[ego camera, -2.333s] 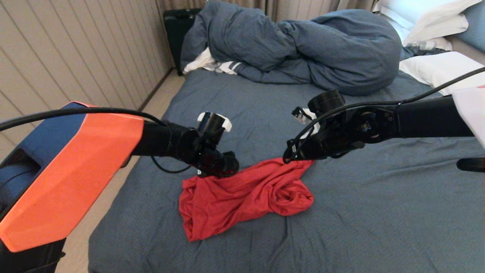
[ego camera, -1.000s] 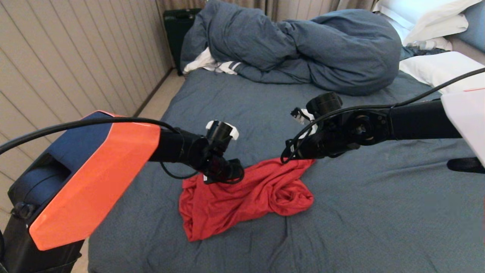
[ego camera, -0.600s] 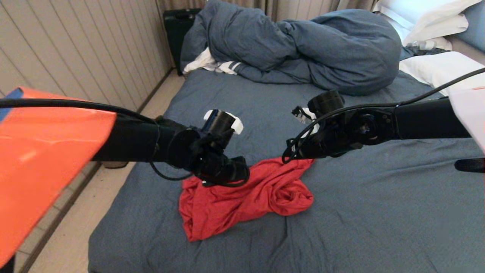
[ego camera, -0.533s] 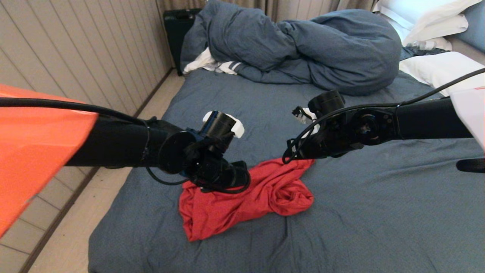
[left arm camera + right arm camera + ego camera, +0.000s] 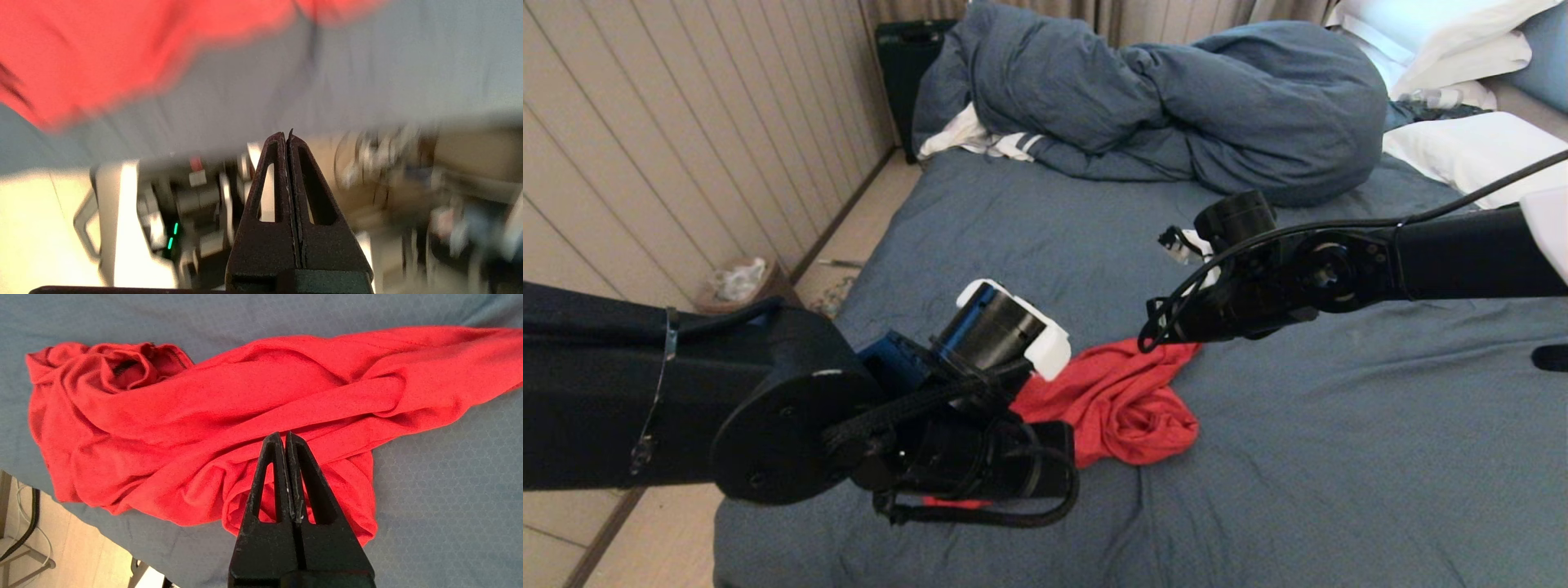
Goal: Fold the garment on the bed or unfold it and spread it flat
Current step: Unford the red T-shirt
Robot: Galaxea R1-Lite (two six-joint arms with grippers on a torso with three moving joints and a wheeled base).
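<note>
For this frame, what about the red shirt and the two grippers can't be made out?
- Garment: bunched up with no print showing; in the head view the left arm covers its near-left part.
- Left gripper: wrist view blurred by motion, so what lies beyond its tips is unreadable.
- Right gripper: head view hides its fingertips behind the wrist.

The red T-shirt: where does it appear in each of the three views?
Head view: red T-shirt centre, partly behind the left arm.
Left wrist view: blurred red patch along one edge.
Right wrist view: crumpled, filling the middle.
Shared landmark: the blue-grey bed sheet under it.
</note>
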